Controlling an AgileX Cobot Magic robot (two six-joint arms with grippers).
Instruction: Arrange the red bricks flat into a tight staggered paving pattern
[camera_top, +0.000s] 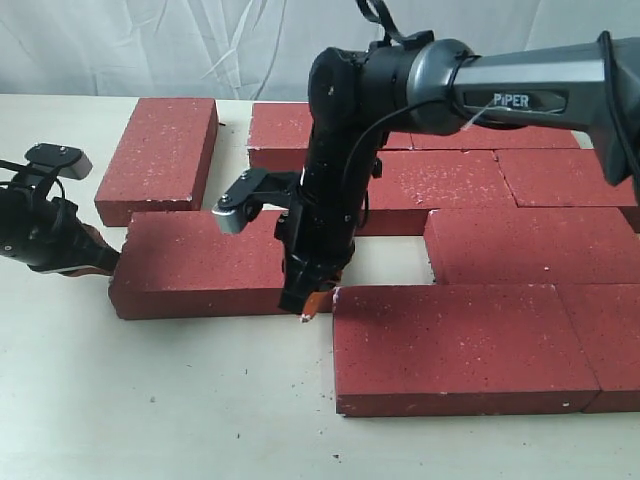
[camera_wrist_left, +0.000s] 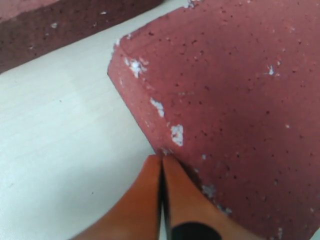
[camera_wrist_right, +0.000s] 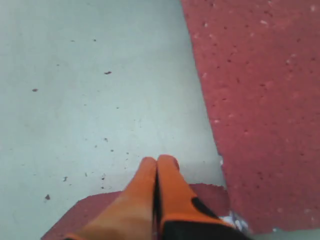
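- On the 3 o'clock half of the table (camera_top: 150, 400), most of the red bricks (camera_top: 460, 345) already lie flat in staggered rows, edge to edge; this part looks done.
- Toward 9 o'clock, one loose brick (camera_top: 200, 265) lies flat. A bare gap of table separates its 3 o'clock end from the third-row brick (camera_top: 520, 245).
- At about 10 o'clock, a second loose brick (camera_top: 160, 155) lies flat and about a quarter turn from the others, with a strip of table between it and the back row.
- The left gripper (camera_wrist_left: 161, 165) is closed with nothing in it, its tips pressed against the nearer loose brick's 9 o'clock corner, set to push.
- The right gripper (camera_wrist_right: 157, 165) is also closed and empty. It points down at that brick's 3 o'clock end, beside the front-row brick's corner; I cannot tell whether it touches.
- My judgement: roughly three quarters done. What remains is sliding the nearer loose brick toward 3 o'clock to close the gap, then seating the 10 o'clock one against the back row.
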